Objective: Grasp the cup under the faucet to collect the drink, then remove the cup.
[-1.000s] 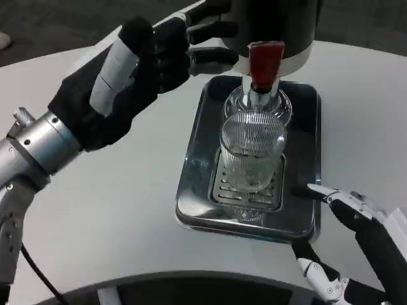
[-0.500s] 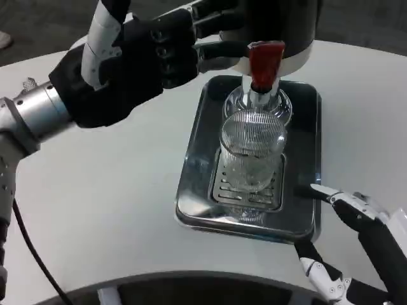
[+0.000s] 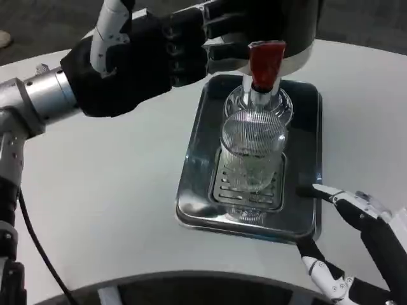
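A clear ribbed glass cup (image 3: 252, 151) stands upright on the grille of a steel drip tray (image 3: 197, 194), directly under the red faucet lever (image 3: 265, 61) of a dark dispenser (image 3: 273, 28). My left hand (image 3: 143, 60) hangs raised at the dispenser's left side, its black fingers reaching toward the dispenser body, holding nothing I can see. My right hand (image 3: 359, 238) is raised over the tray's right front corner, fingers spread. It is apart from the cup.
The white round table (image 3: 108, 210) spreads left of the tray. Its front edge curves near the bottom of the picture. A black cable (image 3: 35, 248) hangs by my left forearm.
My left hand has risen and moved right, closer to the dispenser. My right hand has barely shifted. The cup stays put.
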Action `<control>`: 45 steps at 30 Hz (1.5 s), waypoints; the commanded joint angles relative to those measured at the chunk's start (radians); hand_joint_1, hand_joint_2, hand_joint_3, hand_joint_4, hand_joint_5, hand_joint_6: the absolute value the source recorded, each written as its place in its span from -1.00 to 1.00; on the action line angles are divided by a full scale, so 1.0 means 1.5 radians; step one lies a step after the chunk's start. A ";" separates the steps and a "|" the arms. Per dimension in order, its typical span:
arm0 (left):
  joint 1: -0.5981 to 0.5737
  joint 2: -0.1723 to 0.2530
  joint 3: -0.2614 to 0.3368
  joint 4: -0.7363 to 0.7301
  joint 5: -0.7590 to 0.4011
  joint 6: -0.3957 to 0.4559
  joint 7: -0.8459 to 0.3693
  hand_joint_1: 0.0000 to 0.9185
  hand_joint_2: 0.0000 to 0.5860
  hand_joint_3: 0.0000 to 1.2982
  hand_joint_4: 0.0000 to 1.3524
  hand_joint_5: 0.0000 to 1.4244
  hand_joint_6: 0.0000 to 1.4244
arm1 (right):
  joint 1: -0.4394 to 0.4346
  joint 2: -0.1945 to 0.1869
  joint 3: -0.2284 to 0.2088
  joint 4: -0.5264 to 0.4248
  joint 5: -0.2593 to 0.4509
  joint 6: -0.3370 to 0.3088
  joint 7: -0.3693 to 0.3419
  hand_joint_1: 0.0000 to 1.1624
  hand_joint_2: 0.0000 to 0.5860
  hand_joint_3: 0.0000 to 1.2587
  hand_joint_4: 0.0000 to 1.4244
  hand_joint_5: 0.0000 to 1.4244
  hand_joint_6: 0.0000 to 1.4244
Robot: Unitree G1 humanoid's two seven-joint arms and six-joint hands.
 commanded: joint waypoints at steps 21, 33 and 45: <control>-0.070 -0.043 0.022 0.069 0.019 0.002 -0.021 -1.00 -1.00 -0.75 -0.91 -0.80 -0.95 | 0.009 0.001 -0.003 -0.007 0.005 -0.007 -0.001 0.09 0.60 -0.57 -0.72 -0.78 -0.94; -0.079 -0.057 0.033 0.031 0.012 0.030 -0.028 -1.00 -1.00 -0.72 -0.90 -0.79 -0.94 | 0.005 0.001 -0.008 -0.005 0.008 -0.006 -0.001 0.09 0.60 -0.57 -0.71 -0.78 -0.93; -0.086 -0.072 0.024 0.012 0.024 0.018 -0.022 -1.00 -1.00 -0.69 -0.90 -0.79 -0.94 | -0.002 0.004 -0.003 0.000 0.005 -0.002 -0.001 0.09 0.60 -0.57 -0.71 -0.77 -0.93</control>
